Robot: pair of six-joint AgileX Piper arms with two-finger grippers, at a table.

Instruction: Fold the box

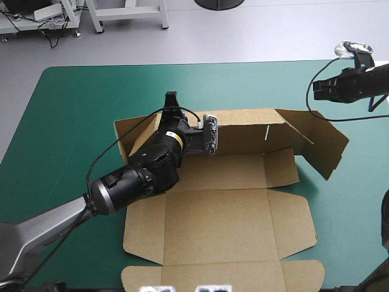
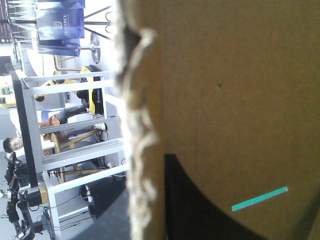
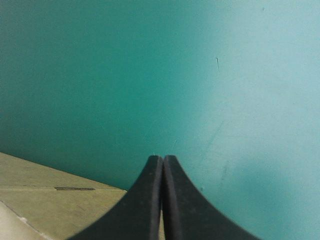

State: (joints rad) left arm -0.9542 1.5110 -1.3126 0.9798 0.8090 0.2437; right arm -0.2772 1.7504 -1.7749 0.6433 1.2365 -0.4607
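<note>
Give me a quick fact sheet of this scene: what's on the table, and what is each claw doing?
table: teal-green cover
box: brown board, part folded; back wall raised, near panels flat
left claw: shut on the back wall's top edge
right claw: shut, empty, over the cover right of the box, not touching it

— What else is there?
— Just the table (image 1: 73,109), under a teal-green cover (image 3: 150,75).
— Any marks on the cover?
— A few faint scratches (image 3: 216,62); the table's far left corner is rounded.
</note>
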